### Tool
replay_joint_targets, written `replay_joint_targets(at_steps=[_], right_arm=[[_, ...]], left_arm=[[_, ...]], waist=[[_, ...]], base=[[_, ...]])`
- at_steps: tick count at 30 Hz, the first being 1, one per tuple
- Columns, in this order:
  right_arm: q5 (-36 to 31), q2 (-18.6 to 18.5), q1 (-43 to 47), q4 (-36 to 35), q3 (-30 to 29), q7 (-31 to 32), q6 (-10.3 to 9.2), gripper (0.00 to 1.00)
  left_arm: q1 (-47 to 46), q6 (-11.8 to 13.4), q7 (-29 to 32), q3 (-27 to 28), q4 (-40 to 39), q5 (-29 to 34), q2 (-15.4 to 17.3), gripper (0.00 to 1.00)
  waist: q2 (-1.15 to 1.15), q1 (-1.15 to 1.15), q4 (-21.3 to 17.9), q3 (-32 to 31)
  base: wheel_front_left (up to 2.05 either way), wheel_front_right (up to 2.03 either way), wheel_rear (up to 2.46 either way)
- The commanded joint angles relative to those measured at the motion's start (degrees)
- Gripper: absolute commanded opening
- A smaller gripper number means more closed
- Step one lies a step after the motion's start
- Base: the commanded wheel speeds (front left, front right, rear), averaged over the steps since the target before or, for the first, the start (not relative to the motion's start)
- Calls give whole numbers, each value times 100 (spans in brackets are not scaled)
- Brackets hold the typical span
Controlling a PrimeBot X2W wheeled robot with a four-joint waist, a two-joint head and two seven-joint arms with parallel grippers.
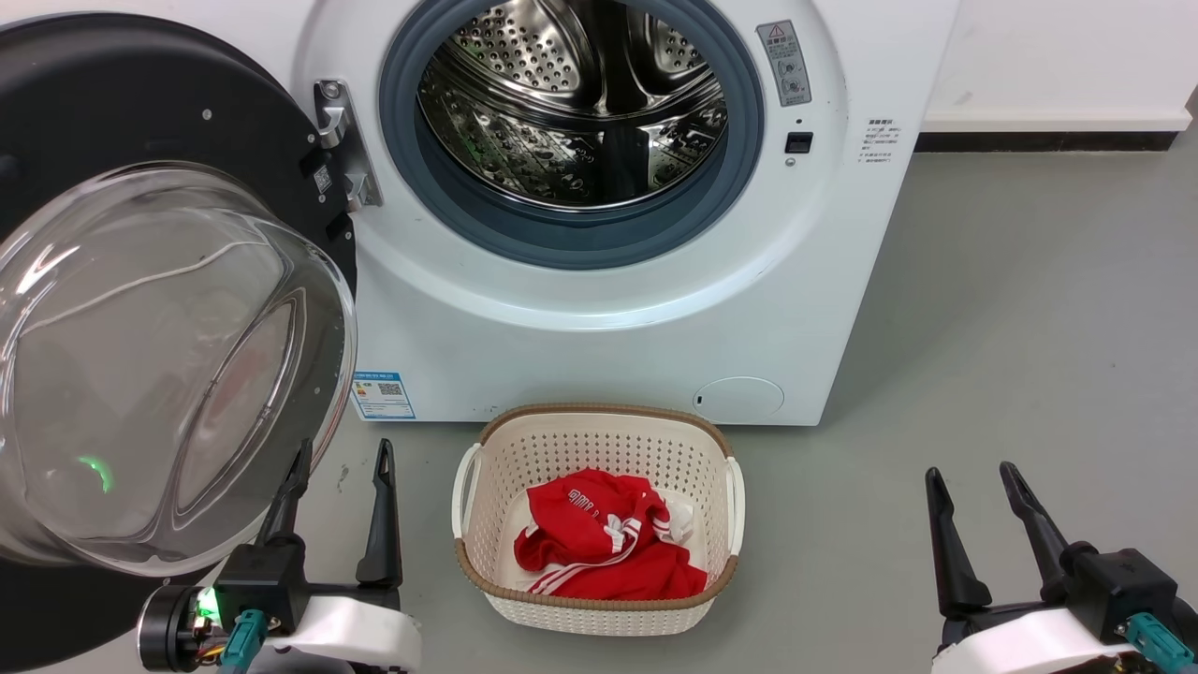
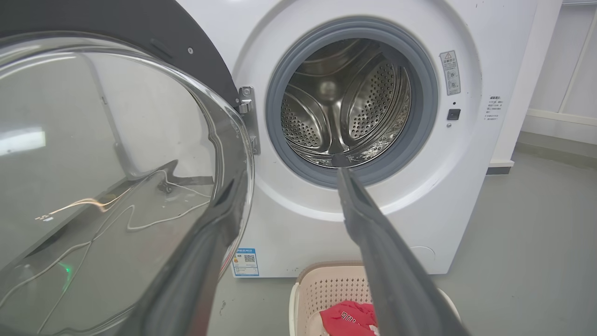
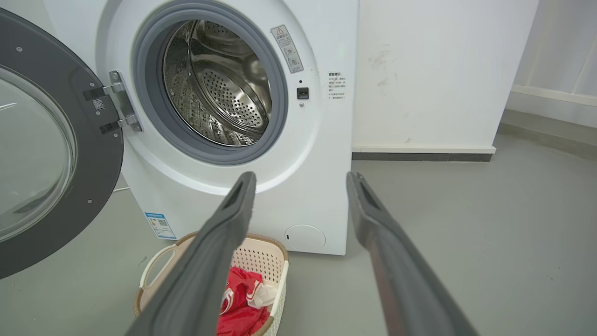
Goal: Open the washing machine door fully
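Observation:
The white washing machine fills the upper middle of the head view, its steel drum bare inside the grey gasket. Its black washing machine door with the bulging glass bowl is swung wide to the left on its metal hinge. The left wrist view shows the door at its left, and the right wrist view shows the door too. My left gripper is open at the lower left, its left finger close against the glass bowl's lower rim. Low on the right my right gripper is open, holding nothing.
A cream laundry basket with red clothes stands on the grey floor in front of the machine, between my grippers. A white wall with a dark skirting runs behind on the right. Bare floor lies to the right of the machine.

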Motion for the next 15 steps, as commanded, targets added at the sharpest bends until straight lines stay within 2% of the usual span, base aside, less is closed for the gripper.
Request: replay_joint_targets(at_steps=[1, 10, 11, 15], right_arm=[[48, 4, -22, 13, 10, -27, -2, 100], [104, 4, -38, 68, 36, -34, -2, 100], [76, 0, 1, 70, 30, -18, 1, 0], [355, 1, 16, 147, 56, 6, 1, 0]], left_arm=[[-5, -10, -14, 18, 10, 12, -17, 100], [14, -57, -14, 42, 23, 28, -52, 100], [5, -39, 0, 23, 36, 8, -32, 0], [-41, -64, 121, 95, 215, -256, -41, 0]], waist=[[0, 0, 4, 3], [0, 0, 13, -9], [0, 0, 14, -8], [0, 0, 14, -6]], base=[[0, 0, 0], [0, 0, 0], [0, 0, 0], [0, 0, 0]])
